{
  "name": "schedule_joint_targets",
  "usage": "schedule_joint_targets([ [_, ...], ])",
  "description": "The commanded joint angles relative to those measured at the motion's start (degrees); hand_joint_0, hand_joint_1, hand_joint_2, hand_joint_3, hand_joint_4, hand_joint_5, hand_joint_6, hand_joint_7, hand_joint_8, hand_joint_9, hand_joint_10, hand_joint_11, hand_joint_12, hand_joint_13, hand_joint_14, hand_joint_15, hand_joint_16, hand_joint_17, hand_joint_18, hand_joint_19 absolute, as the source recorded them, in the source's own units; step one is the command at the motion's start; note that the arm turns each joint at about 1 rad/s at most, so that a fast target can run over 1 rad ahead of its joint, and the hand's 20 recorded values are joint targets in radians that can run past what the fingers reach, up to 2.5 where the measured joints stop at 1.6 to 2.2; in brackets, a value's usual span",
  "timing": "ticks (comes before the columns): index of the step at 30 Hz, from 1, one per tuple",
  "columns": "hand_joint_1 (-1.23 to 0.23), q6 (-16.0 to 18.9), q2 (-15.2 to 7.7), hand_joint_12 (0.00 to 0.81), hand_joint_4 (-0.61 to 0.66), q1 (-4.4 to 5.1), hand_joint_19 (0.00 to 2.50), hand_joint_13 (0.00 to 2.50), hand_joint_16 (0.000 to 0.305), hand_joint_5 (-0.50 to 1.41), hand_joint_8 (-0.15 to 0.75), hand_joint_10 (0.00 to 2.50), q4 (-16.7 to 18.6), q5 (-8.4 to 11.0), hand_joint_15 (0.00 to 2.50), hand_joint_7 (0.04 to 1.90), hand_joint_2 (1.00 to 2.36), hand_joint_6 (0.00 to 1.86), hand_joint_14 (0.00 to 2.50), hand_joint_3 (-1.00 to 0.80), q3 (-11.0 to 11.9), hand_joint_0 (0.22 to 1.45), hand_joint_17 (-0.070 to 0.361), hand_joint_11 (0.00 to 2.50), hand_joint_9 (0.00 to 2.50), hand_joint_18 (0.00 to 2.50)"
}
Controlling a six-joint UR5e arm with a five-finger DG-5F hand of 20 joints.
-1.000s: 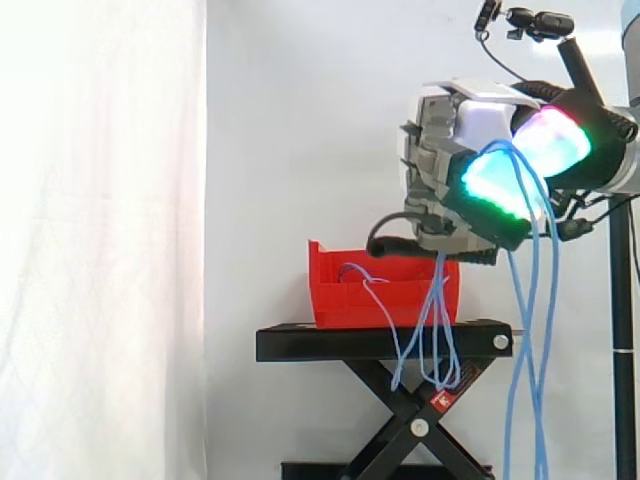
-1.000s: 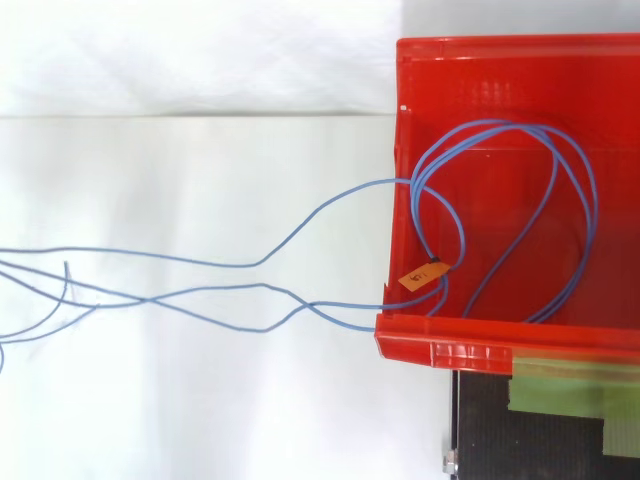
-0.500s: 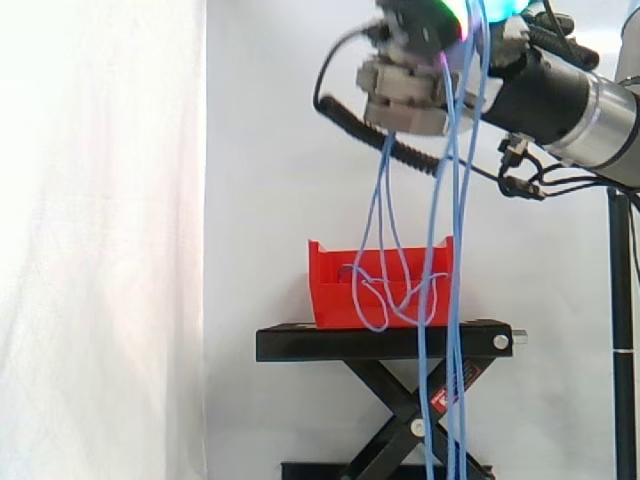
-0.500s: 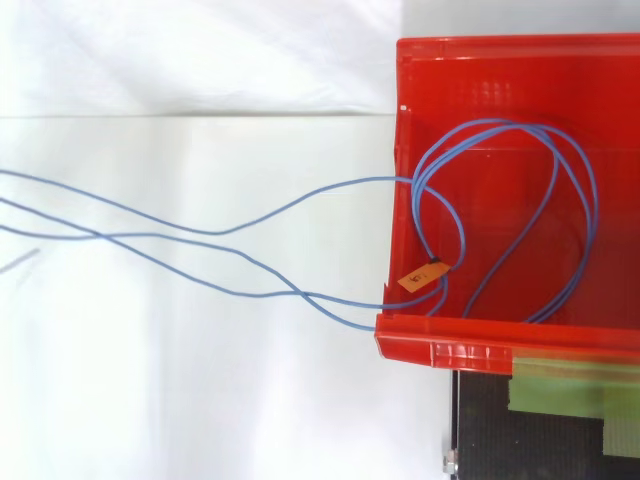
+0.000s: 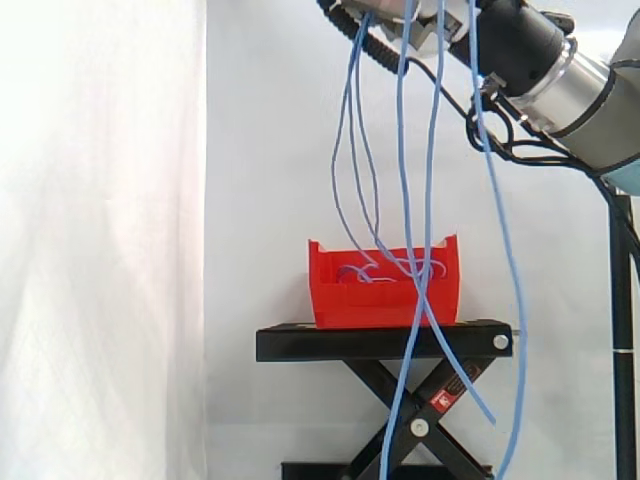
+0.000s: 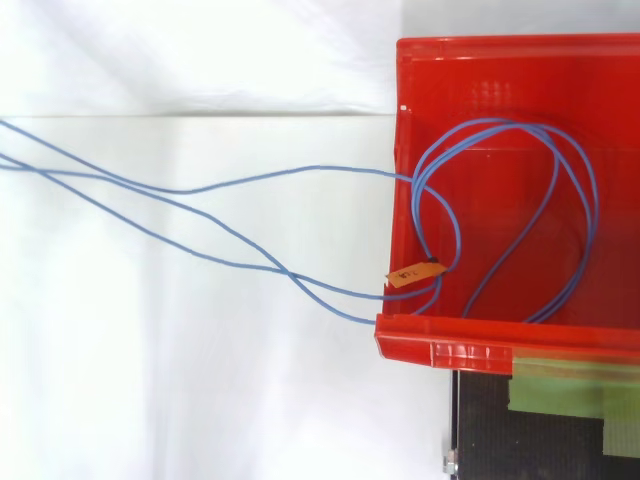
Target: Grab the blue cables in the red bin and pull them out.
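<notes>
Cables (image 5: 404,150) rise from red bin (image 5: 385,300), ends dangling.

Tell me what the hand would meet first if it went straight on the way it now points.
Likely nothing: in the side view the hand points up and left, past the top edge. The way looks free as far as shown; the cables and bin lie below it.

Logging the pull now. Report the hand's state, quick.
Hand: cannot be told. It sits at the side view's top edge, and the blue cables run up to it from the red bin.
</notes>
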Motion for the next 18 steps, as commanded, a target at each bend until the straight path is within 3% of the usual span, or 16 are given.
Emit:
schedule_joint_targets([
  [1, -0.94, -2.4, 0.0, 0.294, 0.06, -0.14, 1.76, 0.87, 0.036, 1.07, 0.180, 0.24, 2.3, -2.45, 1.23, 0.97, 1.00, 0.00, 2.50, -1.00, 0.0, 0.89, 0.081, 1.75, 1.30, 1.22],
  [3, -0.94, -5.6, 0.0, 0.302, 0.06, -0.50, 1.77, 0.87, 0.036, 1.07, 0.179, 0.24, 2.4, -5.18, 1.21, 0.97, 1.00, 0.00, 2.50, -1.00, -0.1, 0.89, 0.081, 1.75, 1.30, 1.22],
  [5, -0.94, -6.8, 0.0, 0.292, 0.06, -0.58, 1.76, 0.87, 0.036, 1.07, 0.180, 0.24, 2.4, -5.88, 1.21, 0.97, 1.00, 0.00, 2.50, -1.00, -0.1, 0.89, 0.081, 1.75, 1.30, 1.22],
  [10, -0.94, -7.1, 0.0, 0.292, 0.06, -0.85, 1.76, 0.86, 0.036, 1.07, 0.172, 0.24, 1.4, -5.61, 1.23, 0.97, 1.00, 0.00, 2.50, -1.00, -0.1, 0.89, 0.081, 1.75, 1.30, 1.22],
  [15, -0.94, -6.6, 0.0, 0.298, 0.05, -1.02, 1.75, 0.86, 0.036, 1.07, 0.181, 0.24, -5.9, -5.44, 1.22, 0.97, 1.00, 0.00, 2.50, -1.00, -0.1, 0.89, 0.082, 1.74, 1.30, 1.22],
  [18, -0.94, -7.0, 0.0, 0.298, 0.05, -1.02, 1.76, 0.86, 0.036, 1.07, 0.180, 0.24, -7.2, -5.53, 1.22, 0.95, 1.00, 0.00, 2.50, -1.00, -0.1, 0.89, 0.080, 1.75, 1.30, 1.22],
])
